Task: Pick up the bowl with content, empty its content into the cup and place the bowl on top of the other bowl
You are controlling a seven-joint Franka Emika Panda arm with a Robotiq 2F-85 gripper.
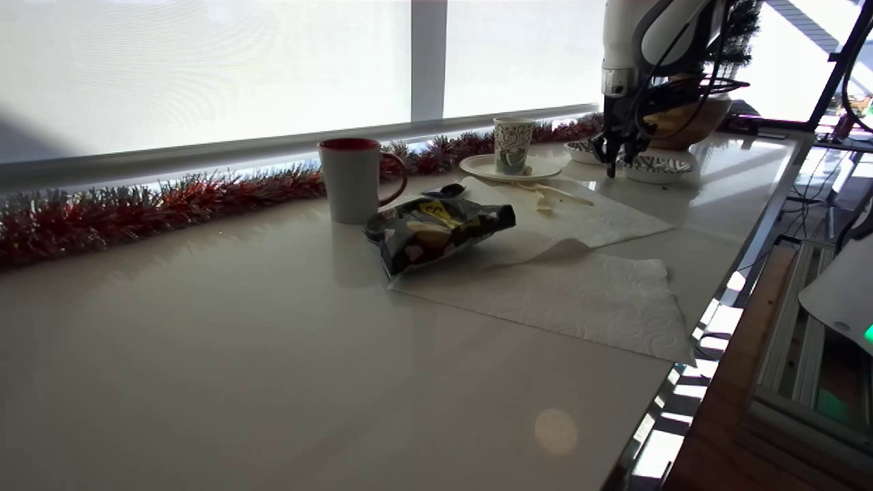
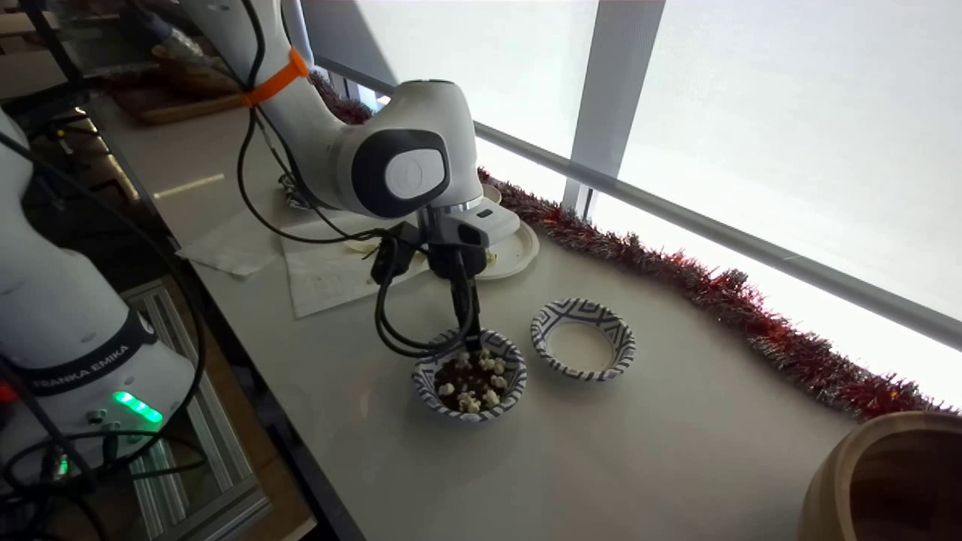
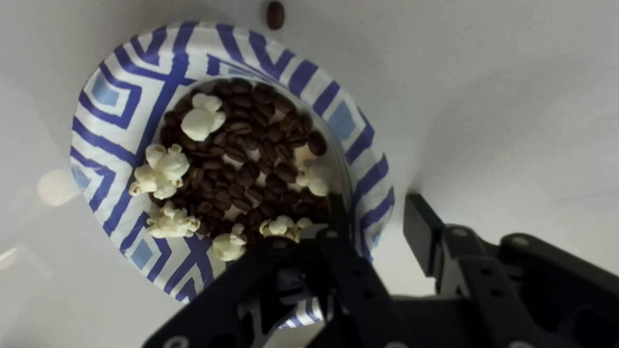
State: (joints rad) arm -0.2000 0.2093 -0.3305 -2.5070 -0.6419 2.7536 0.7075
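White bowl (image 3: 113,145), blue geometric pattern

FRANKA EMIKA stands in pale capitals on the dark band (image 2: 81,367) of the robot's base (image 2: 60,300), lower left in an exterior view. Mid-frame in an exterior view, the yellow label (image 1: 440,213) on the black bag (image 1: 426,235) carries dark characters, perhaps letters, too blurred to read.

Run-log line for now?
filled bowl: on table, coffee beans and popcorn inside; gripper: open, astride that bowl's rim; other bowl: alongside; cup: on plate
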